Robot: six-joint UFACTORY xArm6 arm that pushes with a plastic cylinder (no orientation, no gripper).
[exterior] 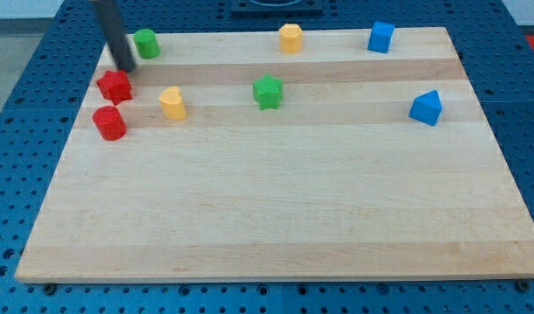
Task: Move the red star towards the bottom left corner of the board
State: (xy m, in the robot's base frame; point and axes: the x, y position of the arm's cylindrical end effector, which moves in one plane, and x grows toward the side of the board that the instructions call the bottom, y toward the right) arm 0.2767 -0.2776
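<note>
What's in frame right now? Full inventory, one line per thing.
red star: 1, red, view's left, near the top
red cylinder: 1, red, just below the star toward the view's bottom
green cylinder: 1, green, top edge, left part
yellow heart: 1, yellow, to the right of the red pair
green star: 1, green, upper middle
yellow block: 1, yellow, top edge, middle; shape unclear
blue cube: 1, blue, top edge, right part
blue triangle: 1, blue, view's right
board: 1, light wood, fills most of the view
perforated table: 1, blue, around the board
my tip: 1, dark rod, at the red star's upper right edge
</note>
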